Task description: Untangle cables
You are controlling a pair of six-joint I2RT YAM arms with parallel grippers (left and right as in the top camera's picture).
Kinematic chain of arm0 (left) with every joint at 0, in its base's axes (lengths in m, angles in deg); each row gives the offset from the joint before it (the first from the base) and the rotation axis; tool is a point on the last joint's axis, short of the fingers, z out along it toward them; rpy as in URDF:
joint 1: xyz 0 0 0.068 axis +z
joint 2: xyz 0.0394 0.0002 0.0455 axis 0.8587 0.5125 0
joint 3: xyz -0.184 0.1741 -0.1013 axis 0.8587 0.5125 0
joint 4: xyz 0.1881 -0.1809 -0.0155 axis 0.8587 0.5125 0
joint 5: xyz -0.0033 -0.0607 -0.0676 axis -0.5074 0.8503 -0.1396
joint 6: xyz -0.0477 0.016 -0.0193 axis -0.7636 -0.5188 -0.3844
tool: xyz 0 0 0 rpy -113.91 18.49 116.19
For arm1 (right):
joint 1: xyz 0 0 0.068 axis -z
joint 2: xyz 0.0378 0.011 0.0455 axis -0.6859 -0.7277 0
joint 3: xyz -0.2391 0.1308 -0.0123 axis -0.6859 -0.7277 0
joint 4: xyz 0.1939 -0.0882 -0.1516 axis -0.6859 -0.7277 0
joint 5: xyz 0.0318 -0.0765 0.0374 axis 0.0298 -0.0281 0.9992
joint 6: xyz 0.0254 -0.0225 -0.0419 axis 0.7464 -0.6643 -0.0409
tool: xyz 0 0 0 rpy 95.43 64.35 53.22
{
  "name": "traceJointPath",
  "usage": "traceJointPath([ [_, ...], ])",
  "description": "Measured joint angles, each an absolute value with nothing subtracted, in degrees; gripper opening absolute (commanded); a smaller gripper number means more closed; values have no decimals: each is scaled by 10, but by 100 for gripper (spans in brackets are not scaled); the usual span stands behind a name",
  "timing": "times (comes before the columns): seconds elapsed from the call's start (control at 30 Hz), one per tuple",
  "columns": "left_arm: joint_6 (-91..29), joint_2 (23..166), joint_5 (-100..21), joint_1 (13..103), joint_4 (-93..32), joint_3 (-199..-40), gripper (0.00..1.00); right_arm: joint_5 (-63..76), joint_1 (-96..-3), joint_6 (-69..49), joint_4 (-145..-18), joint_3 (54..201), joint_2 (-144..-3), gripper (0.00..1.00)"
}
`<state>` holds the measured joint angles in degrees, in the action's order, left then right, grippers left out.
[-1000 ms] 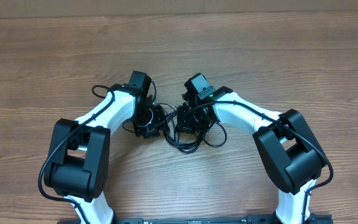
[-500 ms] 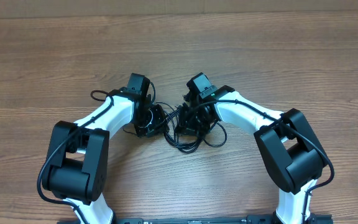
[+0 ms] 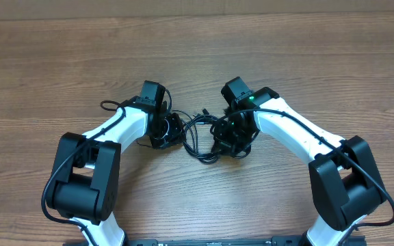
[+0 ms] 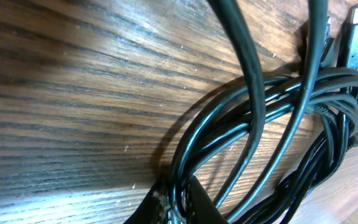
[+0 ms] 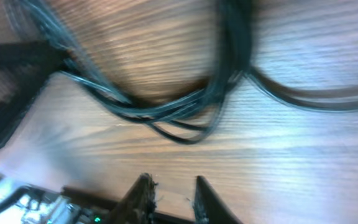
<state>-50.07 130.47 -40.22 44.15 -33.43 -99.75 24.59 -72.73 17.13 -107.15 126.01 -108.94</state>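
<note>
the cables (image 3: 198, 131) lie in a looped heap on the table (image 3: 286, 55) between the two arms. the left gripper (image 4: 176, 200) is pinching a few strands at the heap's edge. the right gripper (image 5: 169, 194) is slightly spread and empty, low over the wood near a loop. if the left pulls alone, the whole heap will likely drag along and the loops cinch tighter. if the right closes where it is, it may grab nothing, or later several strands at once.

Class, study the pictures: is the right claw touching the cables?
Apart. The right wrist view, though blurred, shows bare table between the open tips of the right claw and the nearest loop of the cables; nothing lies between its tips.
</note>
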Motion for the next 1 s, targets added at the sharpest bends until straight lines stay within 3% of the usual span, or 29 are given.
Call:
traceJointPath([
  [0.17,-505,1305,-403,441,-342,-997,9,186,-747,277,-1087,1260,-1089,39],
  [0.4,-505,1305,-402,441,-346,-996,4,112,-794,416,-1081,1260,-1089,37],
  [0.6,-505,1305,-399,441,-349,-995,4,59,-828,498,-1075,1260,-1090,32],
  [0.83,-507,1307,-387,441,-359,-993,4,37,-831,530,-1010,1222,-1090,19],
  [1.0,-509,1307,-378,441,-361,-991,4,33,-831,557,-968,1176,-1091,17],
])
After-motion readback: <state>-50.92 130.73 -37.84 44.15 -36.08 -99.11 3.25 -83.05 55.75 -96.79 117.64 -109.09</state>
